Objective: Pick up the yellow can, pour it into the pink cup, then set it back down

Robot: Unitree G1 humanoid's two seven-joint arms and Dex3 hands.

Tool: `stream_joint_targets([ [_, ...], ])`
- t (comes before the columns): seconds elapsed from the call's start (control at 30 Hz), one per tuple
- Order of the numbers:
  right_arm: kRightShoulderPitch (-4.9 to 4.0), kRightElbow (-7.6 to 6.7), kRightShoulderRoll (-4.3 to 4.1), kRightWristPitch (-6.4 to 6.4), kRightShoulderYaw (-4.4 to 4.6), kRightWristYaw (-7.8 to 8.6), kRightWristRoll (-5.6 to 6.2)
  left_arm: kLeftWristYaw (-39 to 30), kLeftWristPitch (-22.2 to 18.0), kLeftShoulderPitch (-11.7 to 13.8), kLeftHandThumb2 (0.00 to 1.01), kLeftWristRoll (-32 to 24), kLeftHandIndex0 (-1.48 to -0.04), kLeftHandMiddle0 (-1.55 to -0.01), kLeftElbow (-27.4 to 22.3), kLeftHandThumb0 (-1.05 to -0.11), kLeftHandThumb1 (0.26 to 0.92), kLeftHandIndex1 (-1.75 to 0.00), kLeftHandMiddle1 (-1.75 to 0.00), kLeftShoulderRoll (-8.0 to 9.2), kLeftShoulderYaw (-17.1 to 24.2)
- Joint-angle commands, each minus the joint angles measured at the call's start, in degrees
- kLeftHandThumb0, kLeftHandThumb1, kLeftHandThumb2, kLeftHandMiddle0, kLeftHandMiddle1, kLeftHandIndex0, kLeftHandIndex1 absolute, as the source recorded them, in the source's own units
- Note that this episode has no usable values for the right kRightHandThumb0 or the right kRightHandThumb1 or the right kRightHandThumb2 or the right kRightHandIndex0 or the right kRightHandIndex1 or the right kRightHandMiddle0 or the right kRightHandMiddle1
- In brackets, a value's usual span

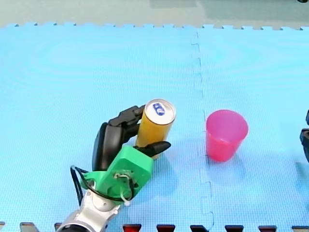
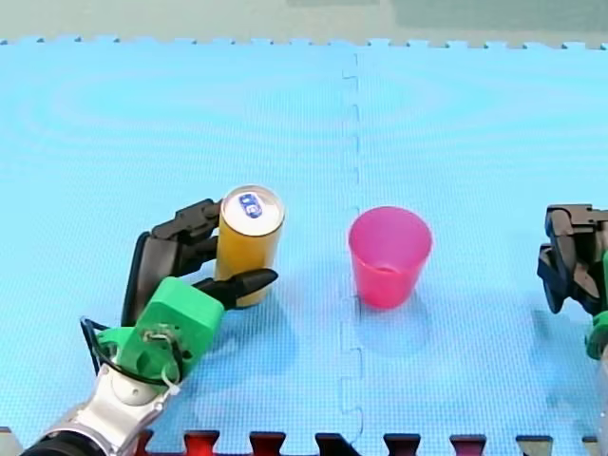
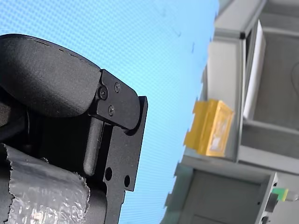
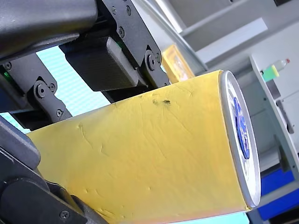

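Blue foam surface (image 1: 72, 72). Yellow can (image 1: 154, 128) tilted a little, left of pink cup (image 1: 226, 136), clasped mid-body by left hand (image 1: 120, 137). Judged light, thin-walled, slick; to be held mid-wall, w/o crushing. Right hand (image 2: 570, 258) at far right.

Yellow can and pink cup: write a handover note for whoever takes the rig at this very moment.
Left hand: closed around the yellow can, with fingers against its side.
Right hand: at the right edge of the blue mat, holding nothing.
Can: tilted a little to the right, apparently just off the mat.
Pink cup: upright to the can's right, apart from it.
Done: the grasp.
Left: set the can back down and release.
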Motion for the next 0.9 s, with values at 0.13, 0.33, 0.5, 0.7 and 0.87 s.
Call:
stream_joint_targets([
  [0.13,-0.19,-0.01,-0.49,0.15,-0.33,0.06,0.47,-2.6,0.6,0.5,0.00,-2.1,-1.17,-1.28,0.9,-0.369,0.845,0.00,0.00,-0.14,1.2],
  [0.33,-0.28,-0.08,-0.63,0.37,-0.51,0.48,0.78,-4.3,-0.3,1.0,0.00,-3.7,-1.17,-1.28,1.3,-0.371,0.844,0.00,0.00,0.07,2.2],
  [0.5,-0.34,-0.15,-0.79,0.44,-0.53,0.77,1.00,-5.4,-1.5,1.6,0.00,-4.8,-1.18,-1.28,1.4,-0.373,0.842,0.00,0.00,0.33,3.2],
  [0.7,-0.64,-0.14,-0.89,0.68,-0.32,0.55,0.85,-5.8,-2.0,1.8,0.00,-4.9,-1.18,-1.29,1.4,-0.375,0.839,0.00,-0.01,0.52,3.6],
  [0.87,-0.68,-0.13,-0.91,0.65,-0.11,0.37,0.71,-5.6,-2.0,1.8,0.00,-4.5,-1.18,-1.29,1.4,-0.374,0.838,0.00,0.00,0.58,3.5],
])
